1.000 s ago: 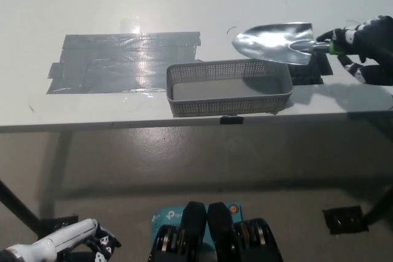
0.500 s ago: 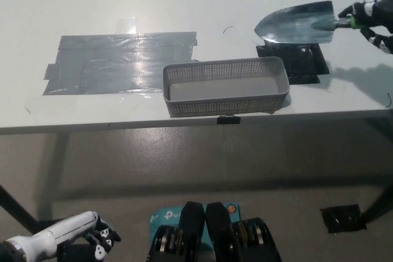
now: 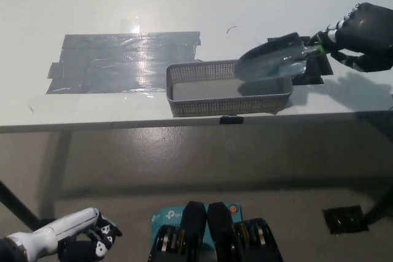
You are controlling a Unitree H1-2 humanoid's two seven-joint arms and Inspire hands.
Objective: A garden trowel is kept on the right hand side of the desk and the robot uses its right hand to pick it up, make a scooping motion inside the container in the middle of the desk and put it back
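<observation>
My black right hand (image 3: 363,36) is shut on the handle of the garden trowel (image 3: 273,61) at the right of the desk. The shiny metal blade tilts down and to the left, its tip over about the middle of the grey mesh container (image 3: 228,87) in the middle of the desk. I cannot tell whether the blade touches the container's floor. A black tape patch (image 3: 312,70) on the desk lies partly hidden under the trowel. My white left hand (image 3: 92,237) rests low at the bottom left, below the desk.
A wide patch of grey tape (image 3: 123,61) covers the white desk (image 3: 184,4) left of the container. The desk's front edge runs just below the container. A small black object (image 3: 345,219) lies on the floor at the lower right.
The trowel went up and to the right, then swung back down and left, so its blade now dips over the container's right half. The camera shifted slightly.
</observation>
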